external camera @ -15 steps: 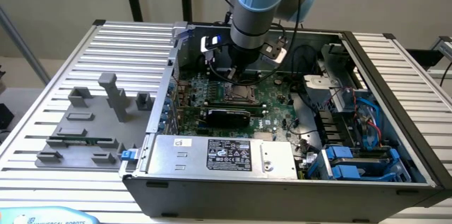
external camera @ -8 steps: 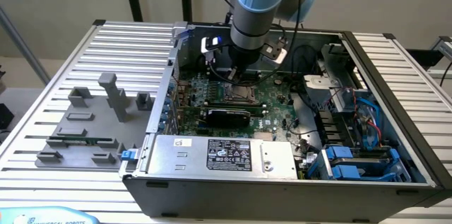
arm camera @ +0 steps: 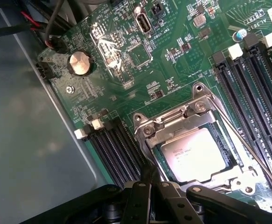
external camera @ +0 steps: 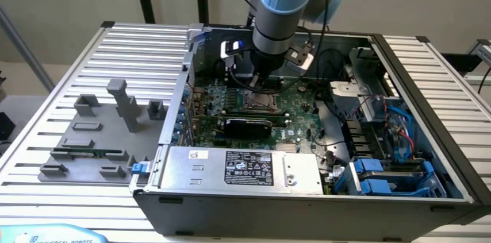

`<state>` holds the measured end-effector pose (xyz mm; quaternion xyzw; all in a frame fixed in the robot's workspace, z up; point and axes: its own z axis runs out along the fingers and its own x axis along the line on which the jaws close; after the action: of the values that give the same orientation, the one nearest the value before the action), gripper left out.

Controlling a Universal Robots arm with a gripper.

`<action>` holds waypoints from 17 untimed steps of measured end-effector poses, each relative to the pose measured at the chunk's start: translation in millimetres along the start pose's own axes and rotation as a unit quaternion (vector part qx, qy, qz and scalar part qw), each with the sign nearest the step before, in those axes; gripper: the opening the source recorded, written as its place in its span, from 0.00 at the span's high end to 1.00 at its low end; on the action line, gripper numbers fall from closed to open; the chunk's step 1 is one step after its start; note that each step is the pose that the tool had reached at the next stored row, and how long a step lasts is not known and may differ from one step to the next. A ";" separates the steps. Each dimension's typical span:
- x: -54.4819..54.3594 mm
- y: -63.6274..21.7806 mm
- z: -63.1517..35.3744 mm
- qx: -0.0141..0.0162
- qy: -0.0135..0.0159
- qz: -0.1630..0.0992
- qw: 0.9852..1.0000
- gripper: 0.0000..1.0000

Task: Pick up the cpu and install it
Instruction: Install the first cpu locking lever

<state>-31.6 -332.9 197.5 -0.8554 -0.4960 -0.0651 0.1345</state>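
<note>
Inside the computer case [external camera: 429, 197], cpu [arm camera: 195, 154] seated in motherboard socket [arm camera: 173, 126], tool [arm camera: 152, 186] closed above

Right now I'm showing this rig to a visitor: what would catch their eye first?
First, the blue-grey robot arm reaching down into the open computer case, over the green motherboard. In the wrist view, the silver cpu lies in its socket, with the gripper just beside it. At the exterior view's left, grey fixture blocks stand on the slatted table.
</note>
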 end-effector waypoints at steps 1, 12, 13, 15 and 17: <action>0.2 0.4 0.2 0.000 0.000 0.000 1.000 0.89; 3.7 7.5 1.4 0.000 0.000 0.000 1.000 0.89; 4.3 8.6 1.5 0.000 0.000 0.000 1.000 0.89; 5.1 10.2 1.5 0.000 0.000 0.000 1.000 0.89; 5.6 11.4 1.9 0.000 0.000 0.000 1.000 0.89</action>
<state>-19.0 -333.1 195.2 -0.8554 -0.4960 -0.0650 0.1343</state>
